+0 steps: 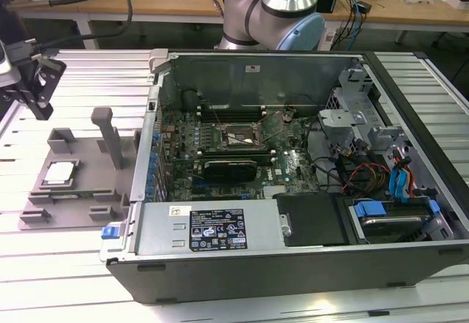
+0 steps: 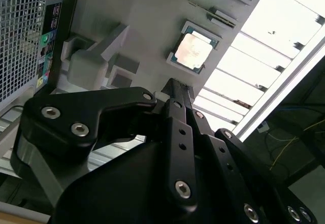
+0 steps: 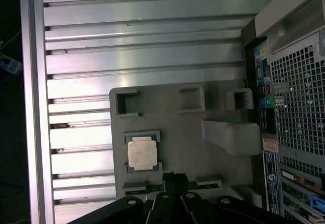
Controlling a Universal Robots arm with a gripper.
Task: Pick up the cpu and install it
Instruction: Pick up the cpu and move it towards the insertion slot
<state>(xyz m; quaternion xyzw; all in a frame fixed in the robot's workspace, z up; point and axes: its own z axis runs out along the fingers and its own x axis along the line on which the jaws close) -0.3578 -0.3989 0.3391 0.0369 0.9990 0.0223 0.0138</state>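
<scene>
One cpu (image 1: 60, 172) lies flat in a shallow pocket of the grey fixture plate (image 1: 80, 202), toward the plate's edge on the exterior view's left. The plate rests on the slatted metal worktop (image 1: 88, 264), just beside the open computer case (image 1: 242, 228). The end effector (image 1: 35, 81) hangs over the plate, above the cpu. Inside the case, the dark socket (image 1: 236, 138) sits on the motherboard (image 1: 293, 165).

In the second wrist view the end effector (image 2: 175, 85) points toward the plate (image 2: 137, 26). Its fingers look pressed together with nothing between them. The cpu (image 2: 194, 51) shows past the tips, untouched, silver top up.

In the first wrist view the cpu (image 3: 142, 152) sits square in its pocket, near the plate's (image 3: 167, 117) edge that faces the bare worktop (image 3: 142, 36) slats. The end effector (image 3: 174, 176) is empty here too. It stands well above the plate.

Several things could go wrong from here. With the fingers together, a descent would press on the lid rather than straddle it. The chip is thin, so only its edges offer a hold, and the pocket walls may block the fingers. An off-centre grasp could tilt or drop it. The upright post (image 1: 110, 136) on the plate and the case wall stand between pocket and socket. A tilted chip could damage the socket contacts.
</scene>
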